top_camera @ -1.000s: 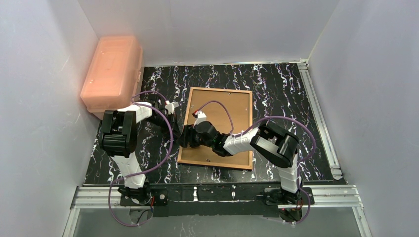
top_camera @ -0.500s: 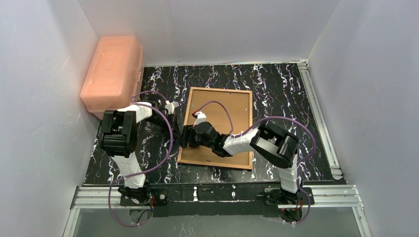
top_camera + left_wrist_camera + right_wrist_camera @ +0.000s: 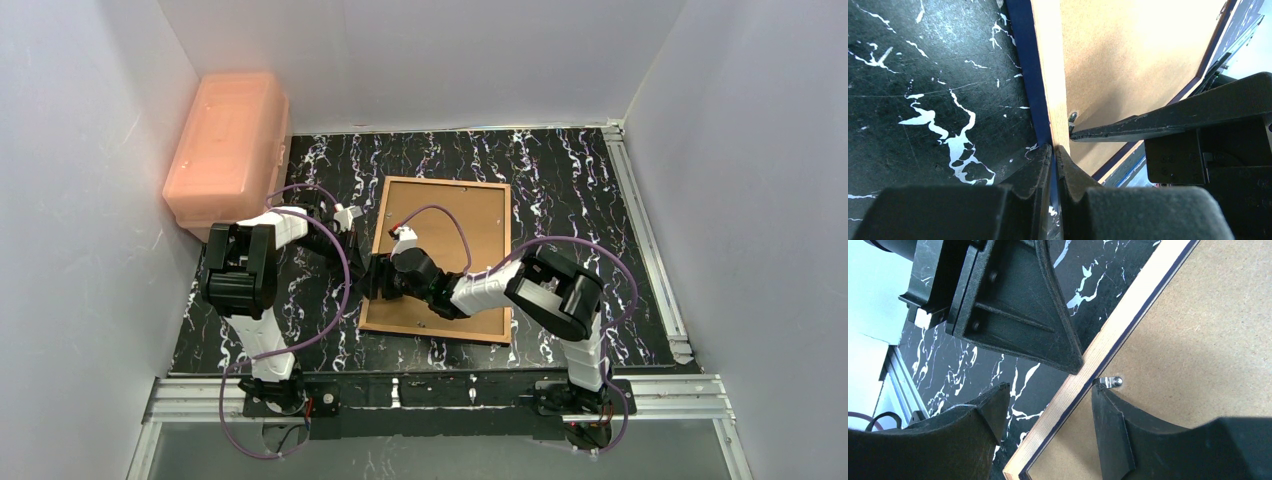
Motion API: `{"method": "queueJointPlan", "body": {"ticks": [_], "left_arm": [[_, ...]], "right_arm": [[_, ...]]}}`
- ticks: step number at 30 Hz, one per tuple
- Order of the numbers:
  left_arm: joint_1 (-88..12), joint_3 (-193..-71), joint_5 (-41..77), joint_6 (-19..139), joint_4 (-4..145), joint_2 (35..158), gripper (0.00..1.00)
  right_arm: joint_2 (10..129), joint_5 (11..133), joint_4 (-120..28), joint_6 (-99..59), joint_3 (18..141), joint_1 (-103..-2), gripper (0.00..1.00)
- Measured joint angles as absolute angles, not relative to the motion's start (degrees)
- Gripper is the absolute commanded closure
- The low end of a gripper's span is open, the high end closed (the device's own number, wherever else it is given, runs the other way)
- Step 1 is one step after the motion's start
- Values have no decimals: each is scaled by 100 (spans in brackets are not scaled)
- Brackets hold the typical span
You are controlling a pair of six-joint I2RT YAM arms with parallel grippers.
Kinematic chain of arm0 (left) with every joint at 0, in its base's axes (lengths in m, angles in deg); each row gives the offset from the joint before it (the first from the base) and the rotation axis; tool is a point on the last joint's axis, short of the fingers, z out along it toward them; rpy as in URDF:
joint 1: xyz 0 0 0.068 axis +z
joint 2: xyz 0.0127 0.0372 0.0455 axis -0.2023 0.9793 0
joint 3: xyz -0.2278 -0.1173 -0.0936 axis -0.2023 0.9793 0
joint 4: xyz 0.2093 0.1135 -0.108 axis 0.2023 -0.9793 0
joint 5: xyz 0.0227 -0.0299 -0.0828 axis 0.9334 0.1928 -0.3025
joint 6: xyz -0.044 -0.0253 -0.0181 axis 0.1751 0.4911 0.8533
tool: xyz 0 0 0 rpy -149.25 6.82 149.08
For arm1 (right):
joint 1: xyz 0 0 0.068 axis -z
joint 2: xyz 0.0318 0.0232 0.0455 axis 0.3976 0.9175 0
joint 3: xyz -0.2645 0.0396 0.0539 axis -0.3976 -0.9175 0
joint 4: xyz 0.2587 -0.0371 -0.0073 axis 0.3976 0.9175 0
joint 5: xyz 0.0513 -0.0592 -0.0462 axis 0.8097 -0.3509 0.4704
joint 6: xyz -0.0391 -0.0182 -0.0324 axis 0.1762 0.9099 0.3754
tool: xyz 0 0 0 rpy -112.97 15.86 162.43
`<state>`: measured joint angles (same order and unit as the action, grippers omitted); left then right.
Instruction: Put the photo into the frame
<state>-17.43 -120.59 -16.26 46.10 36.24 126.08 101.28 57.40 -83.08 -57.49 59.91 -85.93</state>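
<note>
The frame point(image 3: 445, 181) lies face down on the black marbled table, its light wood rear edge up, with the plain brown backing board point(image 3: 470, 225) inside it. The photo is hidden. My left gripper point(image 3: 362, 262) is shut at the frame's left edge; in the left wrist view point(image 3: 1054, 148) the tips of the empty jaws are against the navy and wood edge point(image 3: 1050, 75). My right gripper point(image 3: 378, 280) is open and straddles the same edge point(image 3: 1050, 387). One of its fingers rests on the backing board point(image 3: 1208, 340), its tip against a small metal tab point(image 3: 1112, 382); the other is over the table.
An orange translucent plastic box point(image 3: 228, 140) stands at the back left against the wall. An aluminium rail point(image 3: 645, 230) runs along the table's right side. White walls close in the left, back and right.
</note>
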Motion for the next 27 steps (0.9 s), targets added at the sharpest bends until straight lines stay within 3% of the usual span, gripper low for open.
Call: {"method": "queueJointPlan", "body": {"ticks": [20, 27], "left_arm": [[-1739, -12059, -1629, 4608, 3648, 12608, 95], [-1743, -12070, -1622, 4577, 3539, 12588, 95]], "right_arm": [[10209, 5609, -8446, -5793, 6022, -8630, 31], [9920, 5616, -8232, -5397, 5949, -8591, 27]]}}
